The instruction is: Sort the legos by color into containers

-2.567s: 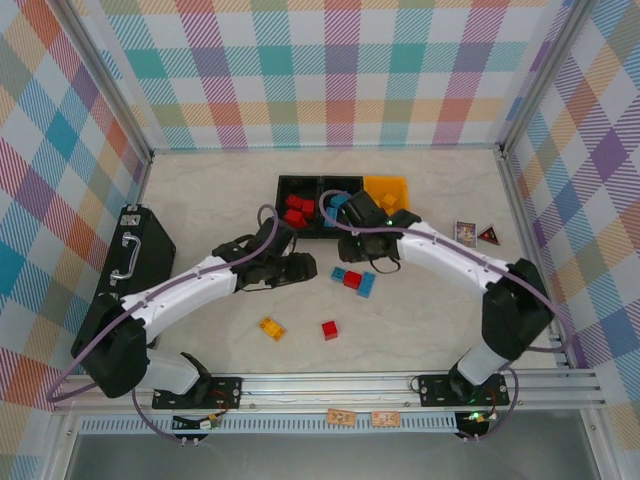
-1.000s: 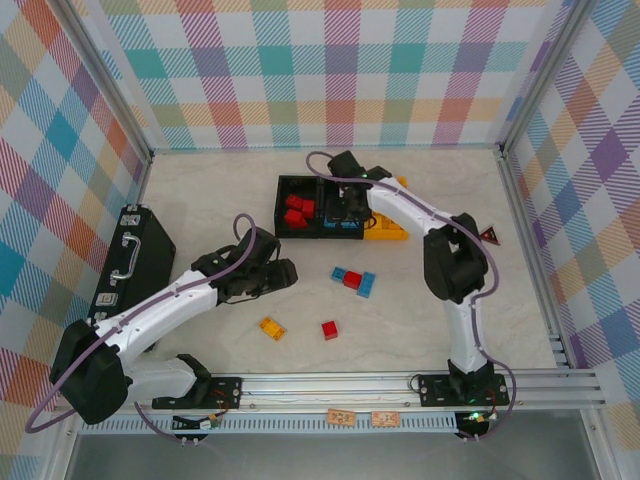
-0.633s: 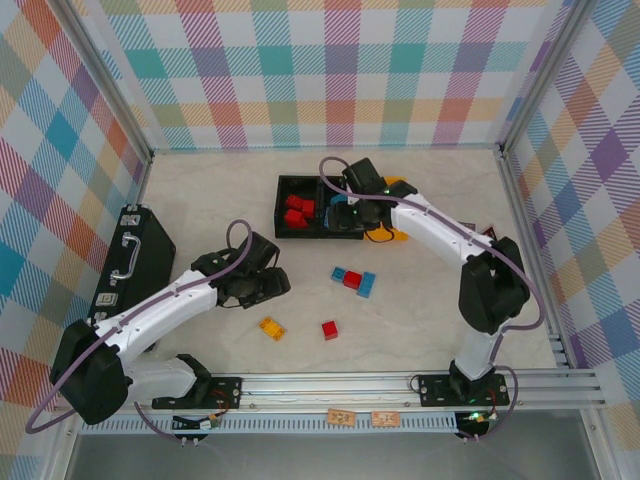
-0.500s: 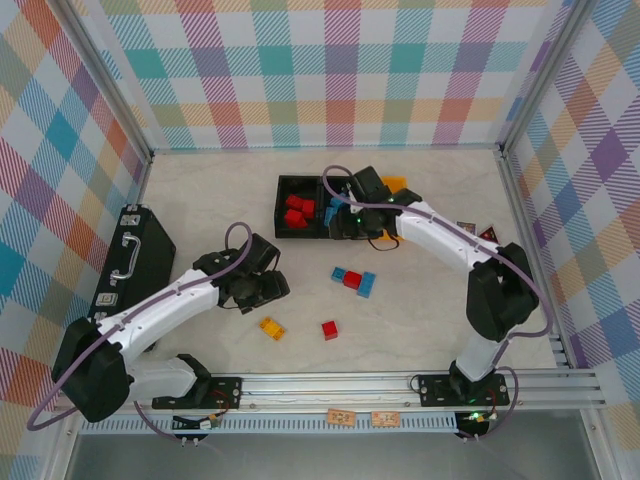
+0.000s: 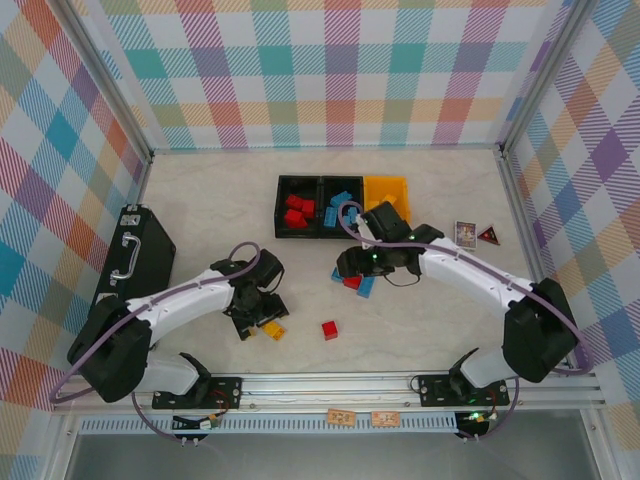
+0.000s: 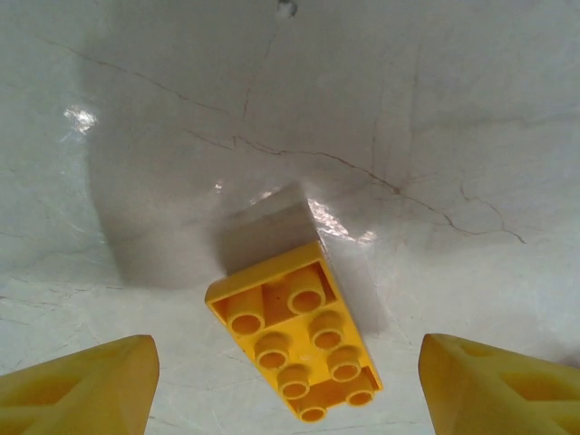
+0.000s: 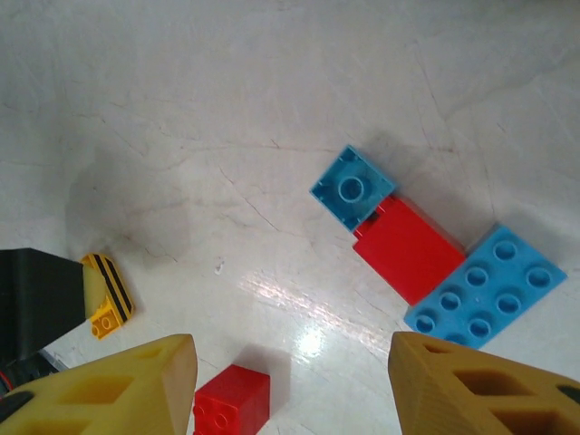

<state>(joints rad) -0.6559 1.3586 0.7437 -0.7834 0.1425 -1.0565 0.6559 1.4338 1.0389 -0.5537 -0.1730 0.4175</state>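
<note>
Left gripper [image 6: 290,385] lowered, spread astride oblong yellow studded lego [image 6: 292,343], right gripper [image 7: 294,390] spread

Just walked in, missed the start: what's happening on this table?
Studded plastic bricks are being sorted by colour. The left gripper hangs open over a yellow oblong brick on the table. The right gripper, open too, hovers above a small blue brick, a red brick and a wide blue brick bunched together. At the back, one black bin holds red bricks, the middle bin blue bricks.
</note>
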